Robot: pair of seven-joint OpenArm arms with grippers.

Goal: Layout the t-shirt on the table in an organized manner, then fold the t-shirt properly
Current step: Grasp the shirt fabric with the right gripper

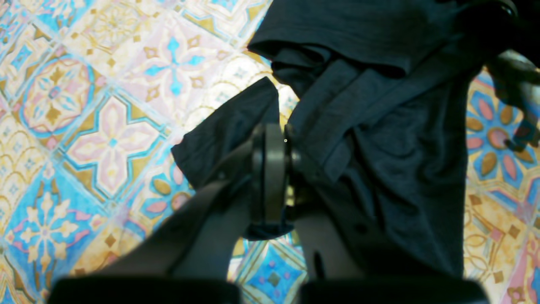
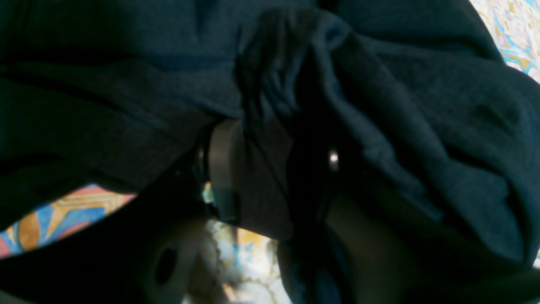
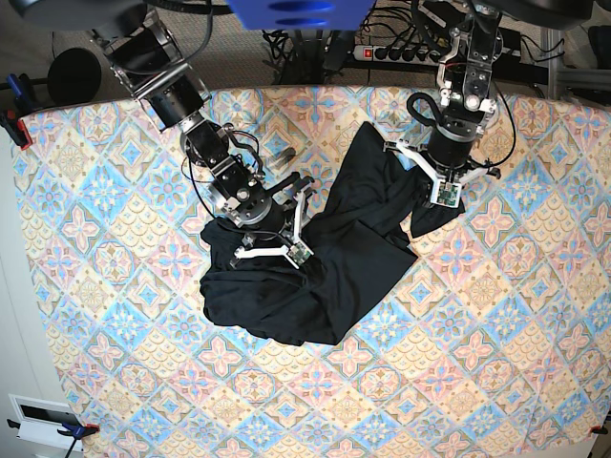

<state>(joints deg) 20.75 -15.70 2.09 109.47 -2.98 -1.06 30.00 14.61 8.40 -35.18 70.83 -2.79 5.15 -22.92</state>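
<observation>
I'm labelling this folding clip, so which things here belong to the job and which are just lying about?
Part of the job:
- t-shirt, black, bunched up
- table with its patterned cloth
- left gripper, shut and empty above the t-shirt
- right gripper, closed on a fold of the t-shirt

Just lying about:
- power strip behind the table
- cables beside it

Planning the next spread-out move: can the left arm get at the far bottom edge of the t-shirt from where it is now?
Probably not. The left gripper is shut and empty above the t-shirt at its opposite end, and the bunched bottom edge lies beyond the right gripper, which stands in between.
</observation>
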